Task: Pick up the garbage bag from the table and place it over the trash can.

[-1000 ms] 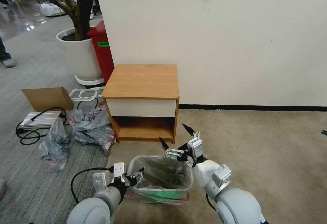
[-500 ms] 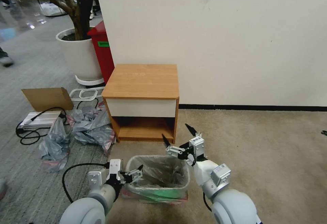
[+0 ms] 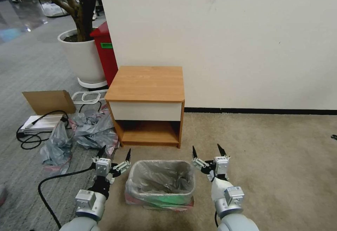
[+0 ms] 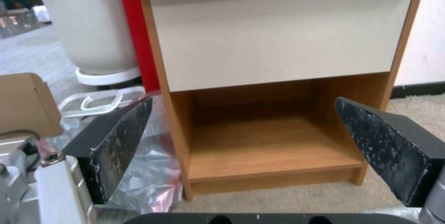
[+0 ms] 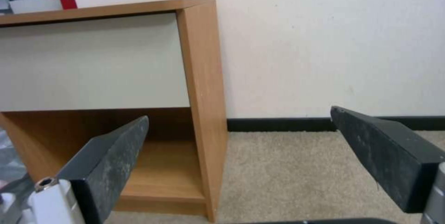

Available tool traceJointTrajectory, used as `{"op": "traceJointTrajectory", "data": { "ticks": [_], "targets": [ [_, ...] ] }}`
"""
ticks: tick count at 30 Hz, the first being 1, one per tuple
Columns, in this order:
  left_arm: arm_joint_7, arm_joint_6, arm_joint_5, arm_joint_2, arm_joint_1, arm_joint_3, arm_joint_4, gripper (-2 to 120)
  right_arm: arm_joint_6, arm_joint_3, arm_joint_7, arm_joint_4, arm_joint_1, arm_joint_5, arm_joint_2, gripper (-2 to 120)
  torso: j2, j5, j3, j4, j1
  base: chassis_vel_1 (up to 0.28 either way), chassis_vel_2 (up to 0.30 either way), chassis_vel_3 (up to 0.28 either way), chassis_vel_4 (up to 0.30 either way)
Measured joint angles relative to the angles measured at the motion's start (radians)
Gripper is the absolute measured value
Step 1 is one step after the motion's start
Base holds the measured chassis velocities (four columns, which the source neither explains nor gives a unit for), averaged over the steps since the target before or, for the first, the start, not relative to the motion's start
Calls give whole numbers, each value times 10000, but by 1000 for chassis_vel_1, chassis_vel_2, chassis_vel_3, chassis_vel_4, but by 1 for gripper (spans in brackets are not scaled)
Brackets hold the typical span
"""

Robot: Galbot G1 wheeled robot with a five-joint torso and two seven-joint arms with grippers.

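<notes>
Translucent grey plastic, thin and crinkled: the garbage bag (image 3: 159,178) lines the trash can (image 3: 158,197), its mouth folded out over the rolled rim and its pink-red band gathered low around the outside, with a green tint showing through the front wall. Trash can: cream-beige plastic, rectangular, rounded corners, standing on beige carpet (image 3: 273,160) just in front of the table.

Left pincer (image 3: 114,157): fingers spread wide apart, holding nothing, touching nothing; it sits just beside the can's left side, tips pointing toward the table. In the left wrist view the left pincer (image 4: 243,137) shows two black, scuffed, wedge-shaped fingers (image 4: 118,140) framing the table's open lower shelf.

Right pincer (image 3: 207,153): fingers likewise wide apart and empty, just beside the can's right side, clear of the rim. In the right wrist view the right pincer (image 5: 239,147) frames the table's right side panel and the wall's black skirting.

Table (image 3: 147,83): small square nightstand, orange-brown wood-grain surface and sides, flat cream-white front panel, open compartment below; its surface is bare; set against a white wall.

To the left, on grey carpet: heap of duller grey plastic bags (image 3: 93,127), flat brown cardboard piece (image 3: 49,101), black cable (image 3: 31,132), tall red bin (image 3: 105,53) with green label, large white plant pot (image 3: 82,57) holding a tree trunk.
</notes>
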Motion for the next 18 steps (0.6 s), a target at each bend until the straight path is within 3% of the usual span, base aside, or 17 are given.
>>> {"op": "traceJointTrajectory", "data": {
  "ticks": [18],
  "targets": [
    [-57,103,-31,-7,-16,19,-7,98,-10,-9,-12,12,17,-6,-8,100,0,0,0,0,0,0,0,0,0]
  ]
}}
